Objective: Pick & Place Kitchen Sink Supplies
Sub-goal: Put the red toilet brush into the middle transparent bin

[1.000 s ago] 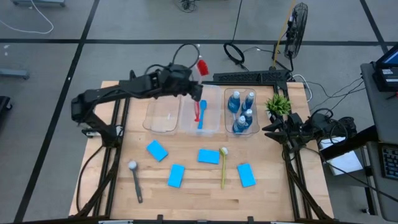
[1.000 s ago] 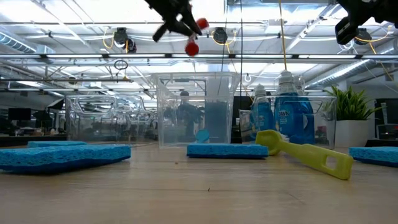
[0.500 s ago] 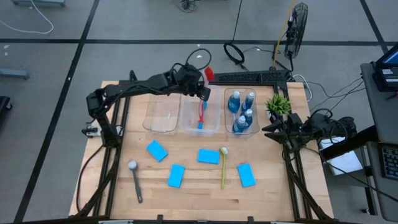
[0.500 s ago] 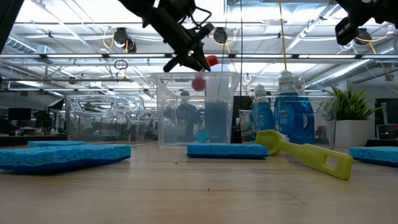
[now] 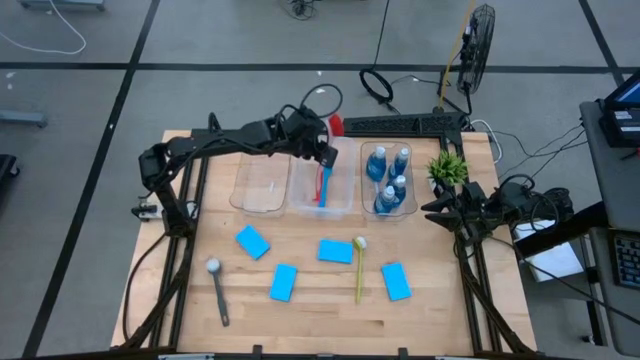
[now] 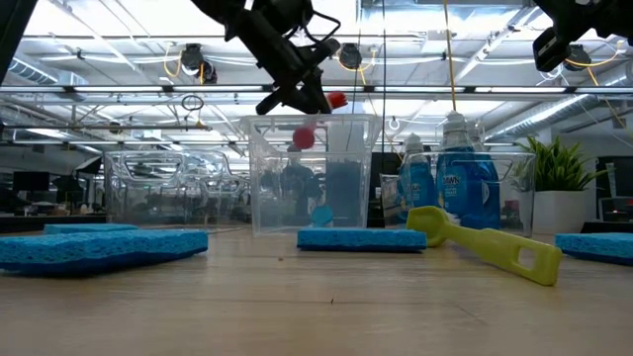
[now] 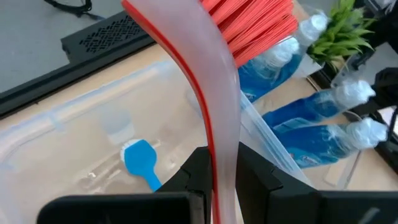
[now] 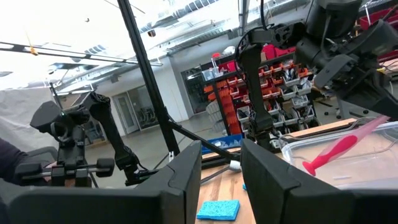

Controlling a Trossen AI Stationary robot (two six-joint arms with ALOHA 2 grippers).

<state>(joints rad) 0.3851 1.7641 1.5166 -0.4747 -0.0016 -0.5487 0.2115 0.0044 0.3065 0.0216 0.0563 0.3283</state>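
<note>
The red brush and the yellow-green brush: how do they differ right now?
The red brush is gripped by the left arm's fingers and tilted over the middle clear bin, while the yellow-green brush lies flat on the table, untouched. The red one is up at the back by the bins; the yellow-green one sits near the front among the blue sponges. Both are slim, long-handled brushes.
</note>
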